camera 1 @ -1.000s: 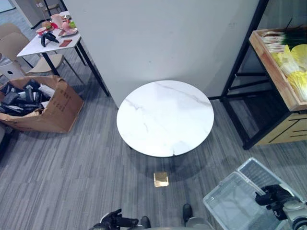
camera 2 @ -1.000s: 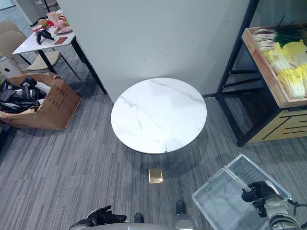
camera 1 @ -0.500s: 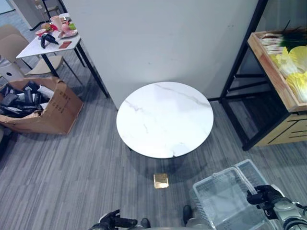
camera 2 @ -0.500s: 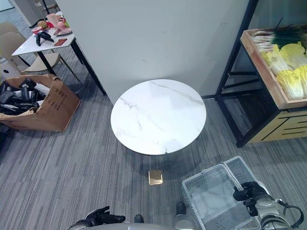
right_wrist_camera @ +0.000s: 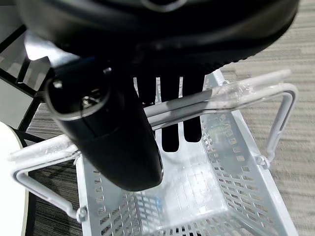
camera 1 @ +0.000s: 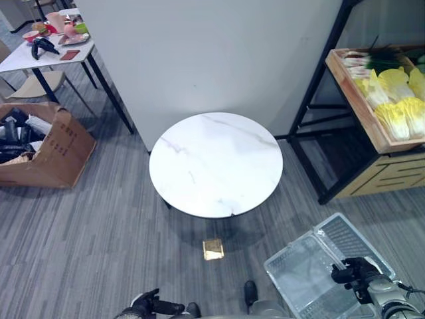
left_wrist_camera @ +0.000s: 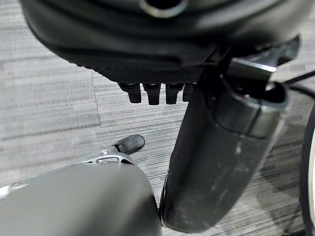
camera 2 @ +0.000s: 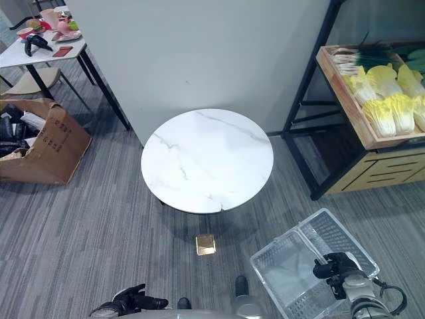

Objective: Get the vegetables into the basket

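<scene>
A clear plastic basket [camera 1: 307,270] hangs low at my right side above the carpet, empty. My right hand [camera 1: 355,272] is shut on its two handles [right_wrist_camera: 224,95], fingers [right_wrist_camera: 170,123] hooked over them and thumb beside. The vegetables lie in a wooden crate [camera 1: 352,100] on the black shelf at the far right: pale yellow cabbages [camera 1: 397,114] and green onions [camera 1: 372,61]. They also show as cabbages [camera 2: 386,109] in the right eye view. My left hand [camera 2: 125,304] hangs low at my left side, open and holding nothing.
A round white marble table [camera 1: 216,163] stands straight ahead before a grey wall. The black shelf frame [camera 1: 311,136] rises right of it. A cardboard box [camera 1: 41,145] and a white table [camera 1: 46,50] with small items stand at the far left. A brass floor plate [camera 1: 213,249] lies near the table.
The whole view has shifted, bringing more of the crate into sight. The basket swung left and back under my right hand, which keeps hold. The left hand stays hanging.
</scene>
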`<state>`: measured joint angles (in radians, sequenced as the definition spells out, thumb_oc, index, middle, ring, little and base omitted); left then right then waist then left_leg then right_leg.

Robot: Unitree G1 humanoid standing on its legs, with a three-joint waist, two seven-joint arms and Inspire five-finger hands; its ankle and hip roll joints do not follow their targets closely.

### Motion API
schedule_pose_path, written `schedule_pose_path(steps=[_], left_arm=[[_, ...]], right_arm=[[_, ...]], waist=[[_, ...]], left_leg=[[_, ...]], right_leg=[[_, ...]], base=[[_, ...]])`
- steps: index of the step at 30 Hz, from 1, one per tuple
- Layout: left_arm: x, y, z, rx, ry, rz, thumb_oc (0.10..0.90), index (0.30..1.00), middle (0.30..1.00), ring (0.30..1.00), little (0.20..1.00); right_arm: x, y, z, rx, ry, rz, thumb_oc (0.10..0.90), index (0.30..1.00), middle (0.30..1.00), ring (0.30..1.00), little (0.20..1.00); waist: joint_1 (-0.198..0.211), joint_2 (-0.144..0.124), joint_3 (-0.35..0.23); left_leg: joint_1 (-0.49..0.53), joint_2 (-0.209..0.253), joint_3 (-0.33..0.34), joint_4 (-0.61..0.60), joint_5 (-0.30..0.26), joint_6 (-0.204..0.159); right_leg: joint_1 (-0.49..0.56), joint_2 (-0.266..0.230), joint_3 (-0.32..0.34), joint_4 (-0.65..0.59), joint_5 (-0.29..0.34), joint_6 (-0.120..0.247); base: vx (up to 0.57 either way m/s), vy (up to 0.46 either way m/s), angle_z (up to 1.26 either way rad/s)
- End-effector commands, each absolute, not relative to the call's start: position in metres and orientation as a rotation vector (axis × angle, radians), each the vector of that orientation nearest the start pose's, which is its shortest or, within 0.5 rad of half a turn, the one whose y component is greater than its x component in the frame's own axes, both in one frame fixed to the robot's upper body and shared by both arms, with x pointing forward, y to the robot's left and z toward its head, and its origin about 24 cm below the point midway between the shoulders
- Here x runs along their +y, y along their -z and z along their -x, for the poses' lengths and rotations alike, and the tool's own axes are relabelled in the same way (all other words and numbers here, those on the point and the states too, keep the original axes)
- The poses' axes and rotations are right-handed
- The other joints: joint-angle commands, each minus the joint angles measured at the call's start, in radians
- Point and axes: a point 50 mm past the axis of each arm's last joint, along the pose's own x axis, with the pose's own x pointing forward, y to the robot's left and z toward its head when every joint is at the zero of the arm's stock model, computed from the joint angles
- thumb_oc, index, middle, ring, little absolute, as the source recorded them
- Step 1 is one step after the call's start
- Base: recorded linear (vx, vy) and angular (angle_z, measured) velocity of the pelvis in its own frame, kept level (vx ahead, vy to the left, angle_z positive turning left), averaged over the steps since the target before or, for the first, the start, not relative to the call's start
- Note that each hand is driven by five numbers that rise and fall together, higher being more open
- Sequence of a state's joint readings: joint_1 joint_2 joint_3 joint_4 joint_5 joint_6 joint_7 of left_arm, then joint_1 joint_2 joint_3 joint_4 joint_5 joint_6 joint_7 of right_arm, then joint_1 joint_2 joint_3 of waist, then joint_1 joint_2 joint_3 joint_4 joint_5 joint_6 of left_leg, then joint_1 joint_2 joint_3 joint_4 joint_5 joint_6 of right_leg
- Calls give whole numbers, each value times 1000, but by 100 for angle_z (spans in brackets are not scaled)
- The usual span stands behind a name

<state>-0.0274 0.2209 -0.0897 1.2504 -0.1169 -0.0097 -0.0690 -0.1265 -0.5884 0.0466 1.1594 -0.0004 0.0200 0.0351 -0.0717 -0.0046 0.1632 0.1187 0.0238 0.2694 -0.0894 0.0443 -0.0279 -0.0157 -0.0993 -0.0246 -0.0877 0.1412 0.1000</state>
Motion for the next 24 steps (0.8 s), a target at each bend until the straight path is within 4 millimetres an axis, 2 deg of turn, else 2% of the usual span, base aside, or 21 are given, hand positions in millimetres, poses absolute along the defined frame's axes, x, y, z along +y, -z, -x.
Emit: schedule_pose_path(steps=[1,9,10,11,13,14,15,16,17,18,19,20,24], left_arm=[[243,157,-100,1210,-65,-211,900,1000,1000,1000,1000],[248,157,-98,1214,-63,-254,900,1000,1000,1000,1000],[251,154,-106,1188,-81,-257,900,1000,1000,1000,1000],[251,154,-106,1188,-81,-258,900,1000,1000,1000,1000],[255,151,-113,1166,-113,-246,900,1000,1000,1000,1000],[256,150,-115,1158,-129,-236,900,1000,1000,1000,1000],[258,149,-115,1158,-137,-234,900,1000,1000,1000,1000],[260,148,-116,1150,-152,-224,900,1000,1000,1000,1000],[262,148,-115,1151,-162,-217,900,1000,1000,1000,1000],[263,148,-115,1152,-172,-209,900,1000,1000,1000,1000],[266,148,-113,1158,-185,-204,900,1000,1000,1000,1000],[266,148,-110,1166,-188,-202,900,1000,1000,1000,1000],[261,151,-105,1184,-175,-201,900,1000,1000,1000,1000]], right_arm=[[-362,47,-211,803,315,546,400,300,300,300,300],[-342,52,-218,765,233,578,400,300,300,300,300],[-332,54,-223,751,203,575,400,300,300,300,300],[-332,54,-223,751,203,574,400,300,300,300,300],[-318,59,-229,749,158,572,400,300,300,300,300],[-312,62,-230,755,138,565,400,300,300,300,300],[-309,63,-232,756,129,564,400,300,300,300,300],[-303,65,-234,757,115,556,400,300,300,300,300],[-299,67,-236,758,102,554,400,300,300,300,300],[-295,68,-237,760,91,552,400,300,300,300,300],[-291,69,-237,758,77,553,400,300,300,300,300],[-289,72,-234,765,69,545,400,300,300,300,300],[-288,77,-226,776,61,533,400,300,300,300,300]], waist=[[-1,-28,14],[-24,-27,41],[-11,-23,57],[-12,-23,56],[9,-23,53],[18,-25,57],[21,-30,57],[36,-38,54],[49,-38,50],[61,-50,44],[63,-65,39],[61,-67,35],[53,-66,33]], left_leg=[[-12,-35,-54,4,-56,23],[-27,-51,36,2,-64,29],[-44,-33,77,2,-58,23],[-46,-32,75,2,-58,23],[-52,4,132,2,-54,3],[-40,21,149,2,-53,-4],[-36,25,156,2,-53,-6],[-31,31,178,2,-53,-11],[-16,38,178,5,-79,-21],[-15,35,195,7,-80,-24],[-4,30,205,8,-83,-27],[7,30,198,9,-85,-27],[23,30,191,9,-84,-32]], right_leg=[[-20,-45,11,50,25,82],[-94,-61,67,42,99,134],[-124,-88,-40,71,105,137],[-126,-88,-43,73,104,137],[-123,-152,-241,72,105,126],[-110,-176,-285,74,110,129],[-104,-184,-296,75,117,129],[-89,-209,-352,64,126,135],[-62,-214,-378,47,130,150],[-49,-226,-413,30,149,154],[-51,-223,-398,26,164,159],[-42,-219,-394,21,155,156],[-20,-210,-409,21,143,153]], base=[[-32,83,-15],[-36,62,-43],[-95,-37,-44],[-132,-67,-60],[-47,-92,-80],[7,-101,-101],[18,-91,-98],[64,-42,-82],[42,-50,-69],[96,-74,-77],[98,-124,-78],[136,-121,-57],[56,-73,-4]])
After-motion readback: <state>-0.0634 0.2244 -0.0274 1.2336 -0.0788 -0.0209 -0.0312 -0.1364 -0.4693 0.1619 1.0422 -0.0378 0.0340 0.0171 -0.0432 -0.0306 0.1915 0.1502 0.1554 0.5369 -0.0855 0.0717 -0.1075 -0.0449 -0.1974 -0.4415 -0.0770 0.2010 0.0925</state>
